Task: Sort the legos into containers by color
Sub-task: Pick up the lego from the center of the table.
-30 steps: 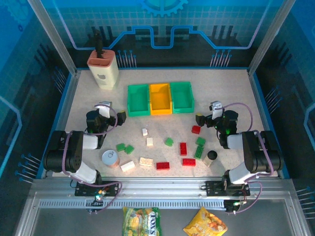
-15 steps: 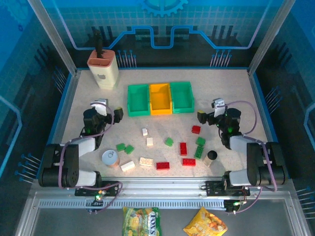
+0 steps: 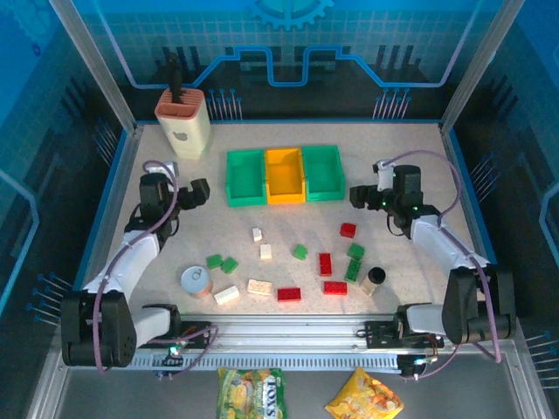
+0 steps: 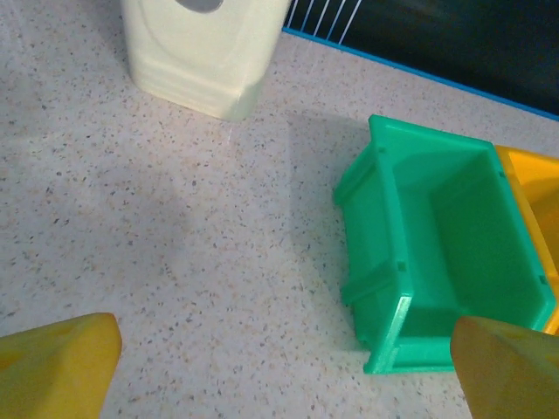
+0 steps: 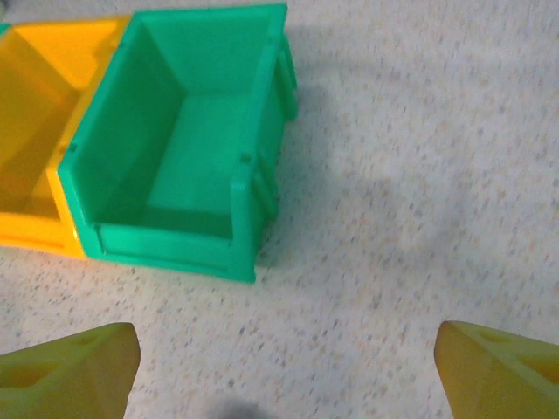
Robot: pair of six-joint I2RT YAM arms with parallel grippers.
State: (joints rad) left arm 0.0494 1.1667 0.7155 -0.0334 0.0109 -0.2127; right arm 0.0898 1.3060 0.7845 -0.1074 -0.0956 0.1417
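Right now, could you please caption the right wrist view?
Open fingers hover over the table, facing an empty green bin beside a yellow bin.

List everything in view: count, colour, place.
red legos: four, red, loose, right of centre
green legos: five, green, two left of centre, three further right
cream legos: four, cream-white, centre-left
containers: three in a row, green, yellow-orange, green, far centre, looking empty
knife block: one, beige, far left corner
can: one, silver, near left
cylinder: one, black-capped, near right
snack packets: two, green-yellow and orange-yellow, in front of the arm bases
table: one, speckled beige
left fingers: two, yellow, wide apart, empty, near the left green container
right fingers: two, yellow, wide apart, empty, near the right green container
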